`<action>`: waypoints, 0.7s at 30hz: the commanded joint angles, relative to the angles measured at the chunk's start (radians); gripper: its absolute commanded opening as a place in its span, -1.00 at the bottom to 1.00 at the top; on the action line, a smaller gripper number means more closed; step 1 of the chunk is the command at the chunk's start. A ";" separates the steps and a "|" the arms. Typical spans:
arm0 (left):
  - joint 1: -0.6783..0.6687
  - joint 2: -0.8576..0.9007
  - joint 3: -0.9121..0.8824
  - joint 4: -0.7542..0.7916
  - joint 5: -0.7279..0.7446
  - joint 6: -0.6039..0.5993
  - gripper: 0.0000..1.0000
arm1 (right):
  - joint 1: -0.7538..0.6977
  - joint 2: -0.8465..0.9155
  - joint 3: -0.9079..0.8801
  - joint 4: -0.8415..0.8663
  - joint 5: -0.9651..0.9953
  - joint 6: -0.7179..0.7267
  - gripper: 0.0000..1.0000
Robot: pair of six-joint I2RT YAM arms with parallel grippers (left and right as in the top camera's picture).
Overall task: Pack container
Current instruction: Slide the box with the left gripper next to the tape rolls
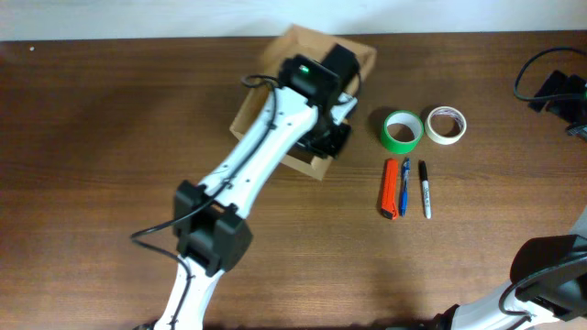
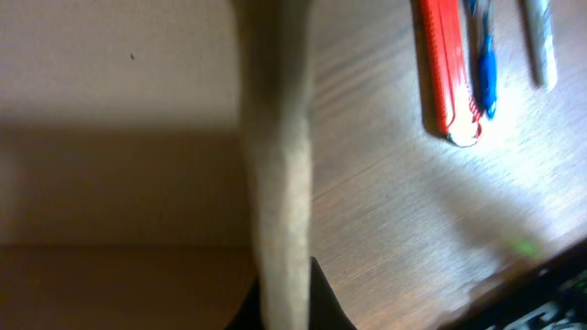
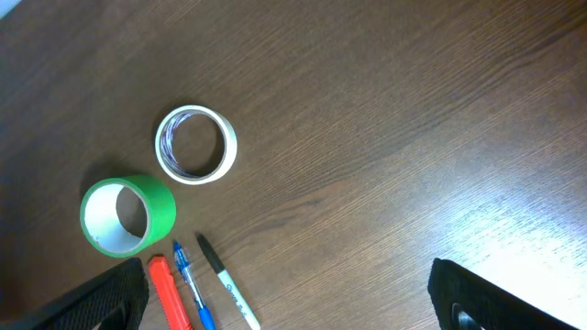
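The tan cardboard container (image 1: 303,44) stands open at the table's back centre. My left gripper (image 1: 330,137) reaches over its right front wall. In the left wrist view the wall's edge (image 2: 280,165) runs up between the two black fingers (image 2: 284,312), which are shut on it, with the box's inside (image 2: 119,137) to the left. My right gripper (image 3: 293,302) is open and empty, high above bare wood to the right of the pens.
A green tape roll (image 1: 402,130) (image 3: 127,215) and a white tape roll (image 1: 446,125) (image 3: 195,144) lie right of the box. Below them lie a red cutter (image 1: 391,188) (image 2: 445,73), a blue pen (image 1: 404,186) and a black marker (image 1: 425,189). Black cables (image 1: 550,87) sit at the far right.
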 commanded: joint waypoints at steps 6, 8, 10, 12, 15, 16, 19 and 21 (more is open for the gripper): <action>-0.084 0.117 0.016 0.006 -0.041 0.055 -0.96 | 0.003 -0.004 0.023 0.000 -0.022 -0.010 0.99; -0.096 0.134 0.016 0.013 -0.077 0.020 -0.97 | 0.003 -0.004 0.023 0.000 -0.022 -0.010 0.98; -0.100 0.155 0.016 0.020 -0.076 -0.002 -0.97 | 0.003 -0.003 0.023 0.000 -0.023 -0.010 0.98; -0.101 0.177 0.016 0.022 -0.075 -0.015 -0.97 | 0.003 -0.003 0.021 0.000 -0.025 -0.010 0.98; -0.102 0.205 0.016 0.023 -0.075 -0.034 -0.97 | 0.003 -0.003 0.021 0.000 -0.025 -0.010 0.98; -0.102 0.211 0.016 0.023 -0.075 -0.035 -0.97 | 0.003 -0.003 0.021 0.000 -0.025 -0.010 0.98; -0.102 0.226 0.016 0.030 -0.076 -0.049 -0.97 | 0.003 -0.003 0.021 0.000 -0.025 -0.010 0.98; -0.102 0.226 0.016 0.044 -0.076 -0.053 -0.97 | 0.003 -0.003 0.021 0.000 -0.025 -0.010 0.98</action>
